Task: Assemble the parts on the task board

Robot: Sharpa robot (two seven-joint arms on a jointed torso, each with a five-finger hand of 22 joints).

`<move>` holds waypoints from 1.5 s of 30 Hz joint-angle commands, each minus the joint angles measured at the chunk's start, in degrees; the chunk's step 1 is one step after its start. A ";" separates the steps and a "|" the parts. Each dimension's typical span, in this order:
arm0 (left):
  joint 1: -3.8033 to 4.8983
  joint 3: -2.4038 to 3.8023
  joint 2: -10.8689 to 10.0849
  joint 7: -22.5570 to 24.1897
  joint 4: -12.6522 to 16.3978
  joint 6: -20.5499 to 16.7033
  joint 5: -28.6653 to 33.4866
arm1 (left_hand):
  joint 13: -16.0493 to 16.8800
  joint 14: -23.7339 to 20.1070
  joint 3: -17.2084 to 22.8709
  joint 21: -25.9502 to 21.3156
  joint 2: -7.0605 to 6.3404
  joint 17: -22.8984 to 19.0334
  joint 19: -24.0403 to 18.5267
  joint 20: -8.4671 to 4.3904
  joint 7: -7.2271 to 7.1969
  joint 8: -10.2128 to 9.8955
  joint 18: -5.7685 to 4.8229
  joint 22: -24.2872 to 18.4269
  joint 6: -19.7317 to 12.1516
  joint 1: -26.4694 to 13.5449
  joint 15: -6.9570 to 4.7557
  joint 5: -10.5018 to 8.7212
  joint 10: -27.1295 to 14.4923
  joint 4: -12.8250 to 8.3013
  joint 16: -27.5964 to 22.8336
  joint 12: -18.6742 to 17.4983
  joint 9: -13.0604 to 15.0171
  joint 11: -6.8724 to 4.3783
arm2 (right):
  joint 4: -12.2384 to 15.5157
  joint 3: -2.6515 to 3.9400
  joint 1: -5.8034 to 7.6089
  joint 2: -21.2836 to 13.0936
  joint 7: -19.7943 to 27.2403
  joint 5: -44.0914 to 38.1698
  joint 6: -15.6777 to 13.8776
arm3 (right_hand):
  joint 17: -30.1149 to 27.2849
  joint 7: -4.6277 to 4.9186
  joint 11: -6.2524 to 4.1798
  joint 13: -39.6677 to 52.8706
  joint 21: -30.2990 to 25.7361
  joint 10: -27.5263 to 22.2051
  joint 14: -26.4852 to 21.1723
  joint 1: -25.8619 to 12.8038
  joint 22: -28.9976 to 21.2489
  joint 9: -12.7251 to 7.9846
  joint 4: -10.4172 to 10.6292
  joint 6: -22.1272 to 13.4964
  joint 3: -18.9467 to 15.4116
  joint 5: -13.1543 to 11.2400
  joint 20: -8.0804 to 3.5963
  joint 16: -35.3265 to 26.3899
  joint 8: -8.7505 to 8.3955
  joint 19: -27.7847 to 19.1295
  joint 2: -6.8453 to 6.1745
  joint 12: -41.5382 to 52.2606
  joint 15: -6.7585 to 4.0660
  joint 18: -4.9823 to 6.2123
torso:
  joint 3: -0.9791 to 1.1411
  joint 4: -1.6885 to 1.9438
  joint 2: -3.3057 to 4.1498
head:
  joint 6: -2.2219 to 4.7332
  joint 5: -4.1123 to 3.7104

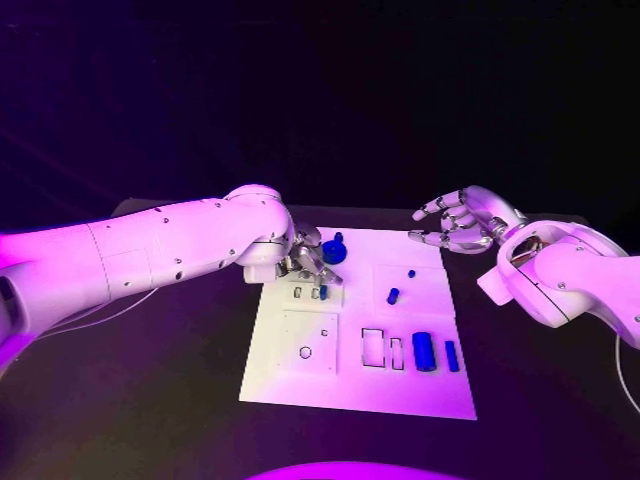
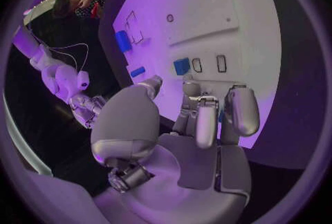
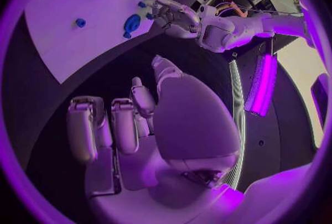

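The white task board (image 1: 407, 395) lies mid-table. My left hand (image 1: 303, 262) hovers low over its far left part, fingers spread and curved above the slots (image 2: 221, 62), and I see nothing in them. Just beside it a round blue part (image 1: 333, 250) stands on the board. A small blue piece (image 2: 181, 66) sits in a slot close to the fingertips. Two small blue pieces (image 1: 392, 296) lie mid-board, and a blue cylinder (image 1: 424, 351) and a blue bar (image 1: 451, 355) rest near the right edge. My right hand (image 1: 462, 222) floats above the board's far right corner, fingers apart, holding nothing.
The black table (image 1: 147, 400) surrounds the board on all sides. A raised plate (image 1: 309, 342) with a round hole occupies the board's near left. Empty rectangular slots (image 1: 374, 347) lie beside the blue cylinder.
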 commanded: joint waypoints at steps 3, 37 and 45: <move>0.06 -0.04 -0.06 -0.16 0.06 1.80 -0.23 | 0.01 4.08 -0.39 -0.19 0.61 10.27 0.11 -0.30 0.12 0.08 -0.71 -0.01 -0.44 0.17 -0.32 0.10 -0.38 0.01 -0.29 -0.19 0.14 0.06 | -0.08 0.02 0.03 -0.08 -0.02 -0.49 0.90 | 8.96 -0.07 -0.11 -0.28 -0.24 -0.49 4.58 -0.42 12.26 -0.09 0.01 0.03 0.49 0.27 0.19 -0.34 0.10 3.56 0.31 -0.59 0.18 0.48 | 0.06 0.09 -0.05 | -0.23 -0.03; -0.40 -0.39 0.49 -0.30 -0.25 3.87 0.70 | 0.20 3.96 1.80 -0.29 2.86 10.06 -0.06 -0.20 0.20 -0.51 -0.67 -0.13 -0.78 6.04 -0.25 0.12 -0.76 -0.37 -0.46 -0.40 1.50 0.11 | -0.66 0.01 0.03 0.38 -0.15 -0.53 1.38 | 8.92 -0.08 -0.12 -0.32 -0.29 -0.49 4.57 -0.47 12.25 -0.12 -0.03 0.06 0.71 0.40 0.19 -0.38 0.17 3.54 0.39 -0.63 0.17 0.49 | 0.14 0.08 -0.02 | -0.61 -0.33; -0.50 -0.47 0.63 -0.30 -0.42 3.98 1.02 | 0.26 3.98 2.07 -0.27 2.98 10.10 -0.04 -0.18 0.18 -0.55 -0.68 -0.08 -0.72 6.31 -0.26 0.12 -0.74 -0.35 -0.44 -0.39 1.58 0.10 | -0.74 0.00 0.02 0.53 -0.09 -0.53 1.15 | 8.92 -0.08 -0.12 -0.32 -0.29 -0.49 4.57 -0.47 12.25 -0.12 -0.03 0.06 0.71 0.40 0.19 -0.38 0.17 3.54 0.39 -0.63 0.17 0.49 | 0.15 0.06 -0.06 | -0.90 -0.24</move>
